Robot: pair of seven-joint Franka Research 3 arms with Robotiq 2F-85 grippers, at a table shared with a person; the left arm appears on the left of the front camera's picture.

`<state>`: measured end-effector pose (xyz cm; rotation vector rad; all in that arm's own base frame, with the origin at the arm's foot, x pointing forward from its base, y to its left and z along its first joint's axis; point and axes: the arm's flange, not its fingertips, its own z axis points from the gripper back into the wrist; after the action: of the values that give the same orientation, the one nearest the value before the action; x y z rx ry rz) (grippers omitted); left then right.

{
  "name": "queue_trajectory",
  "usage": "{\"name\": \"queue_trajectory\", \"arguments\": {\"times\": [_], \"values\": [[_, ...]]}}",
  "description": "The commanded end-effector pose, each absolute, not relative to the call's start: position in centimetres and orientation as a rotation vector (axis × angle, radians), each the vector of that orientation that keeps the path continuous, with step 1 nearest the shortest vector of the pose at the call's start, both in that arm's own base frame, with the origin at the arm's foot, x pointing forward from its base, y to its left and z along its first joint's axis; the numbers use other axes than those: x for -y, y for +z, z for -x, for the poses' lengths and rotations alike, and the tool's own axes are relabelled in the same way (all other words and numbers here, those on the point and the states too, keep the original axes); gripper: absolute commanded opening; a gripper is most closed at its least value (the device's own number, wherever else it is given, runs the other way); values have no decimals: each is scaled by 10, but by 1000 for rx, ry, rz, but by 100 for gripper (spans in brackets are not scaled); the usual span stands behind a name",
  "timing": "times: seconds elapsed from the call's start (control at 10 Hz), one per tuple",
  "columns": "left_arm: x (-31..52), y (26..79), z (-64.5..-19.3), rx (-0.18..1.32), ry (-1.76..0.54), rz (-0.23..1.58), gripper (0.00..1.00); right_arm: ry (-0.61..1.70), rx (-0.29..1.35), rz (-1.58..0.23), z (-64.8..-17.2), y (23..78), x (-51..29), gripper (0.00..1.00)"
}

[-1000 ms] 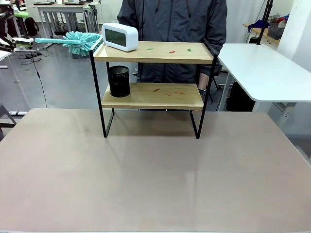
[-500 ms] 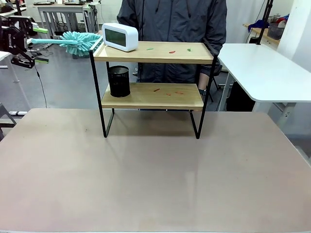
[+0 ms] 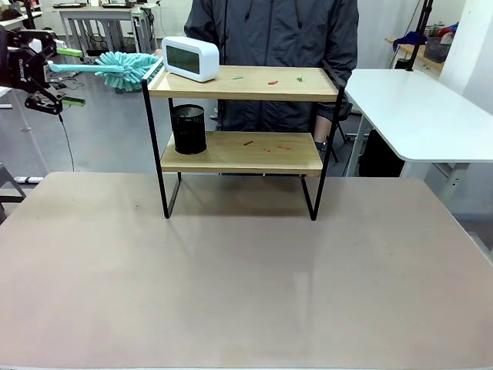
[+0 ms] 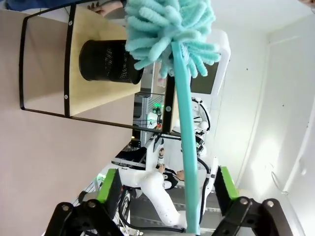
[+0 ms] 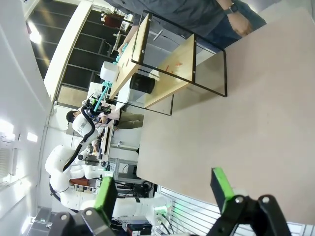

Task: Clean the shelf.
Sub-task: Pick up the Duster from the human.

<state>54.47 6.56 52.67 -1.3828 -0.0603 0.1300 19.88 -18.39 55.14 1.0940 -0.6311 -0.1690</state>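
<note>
The shelf point(image 3: 254, 86) stands at the table's far side, in front of a person. Small red and green scraps point(image 3: 272, 82) lie on its top board, and more red scraps point(image 3: 248, 142) on the lower one. A teal fluffy duster point(image 3: 127, 66) has its head at the top board's left end, its handle pointing left. My left gripper point(image 3: 69, 77) is open, with the handle between its green pads but not touching them. In the left wrist view the duster handle point(image 4: 186, 162) runs up between the fingers of the left gripper point(image 4: 167, 184), nearer one pad point(image 4: 225, 183), towards the shelf point(image 4: 93, 96). My right gripper point(image 5: 162, 194) is open above the table, with nothing in it.
A white digital clock point(image 3: 190, 58) sits at the left of the top board, next to the duster head. A black mesh cup point(image 3: 189, 129) stands at the left of the lower board. A white side table point(image 3: 420, 108) is at the right. The brown tabletop point(image 3: 246, 277) spreads in front of the shelf.
My left gripper has come in from the left edge and now straddles the duster handle. The duster has shifted slightly. The shelf and what stands on it have not moved.
</note>
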Motion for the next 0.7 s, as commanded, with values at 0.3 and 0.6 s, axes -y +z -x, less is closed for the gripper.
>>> {"name": "queue_trajectory", "arguments": {"times": [0.3,0.6], "values": [[-53,529,-543,122,130,1443,0,-148,657,-1102,-202,555,184,100],[-50,528,-543,154,139,1448,0,-148,657,-1102,-202,555,184,100]]}}
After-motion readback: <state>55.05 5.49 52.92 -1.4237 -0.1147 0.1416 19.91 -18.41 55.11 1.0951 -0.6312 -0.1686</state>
